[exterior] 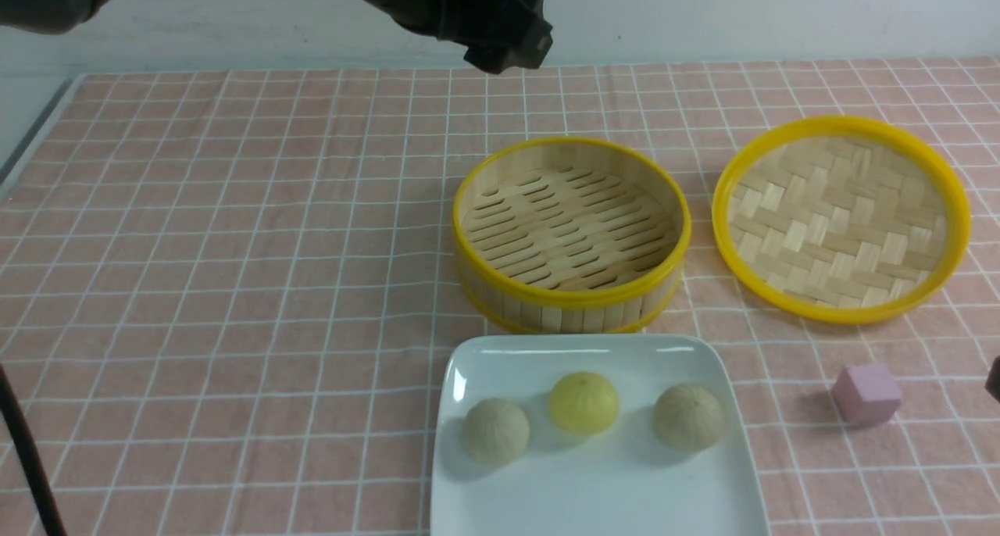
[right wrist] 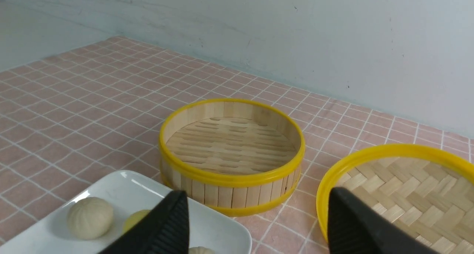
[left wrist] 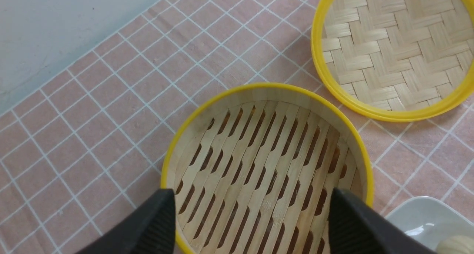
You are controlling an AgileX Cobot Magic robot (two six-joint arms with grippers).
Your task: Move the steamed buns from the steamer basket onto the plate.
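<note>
The steamer basket [exterior: 570,227] stands empty in the middle of the table. Just in front of it, three steamed buns rest in a row on the white plate [exterior: 601,489]: a beige one [exterior: 495,430], a yellow one [exterior: 583,402] and another beige one [exterior: 688,416]. My left gripper [left wrist: 251,191] hangs open high over the basket [left wrist: 266,161], nothing between its fingers [left wrist: 159,220]. My right gripper [right wrist: 257,191] is open and empty too, raised above the table, facing the basket [right wrist: 231,146]. The right wrist view also shows a beige bun [right wrist: 90,217] and the yellow bun [right wrist: 135,220].
The shallow woven lid [exterior: 840,217] lies upside down to the right of the basket. A pink cube [exterior: 866,394] sits right of the plate. The pink checked cloth covers the table, and a pale wall runs along the back.
</note>
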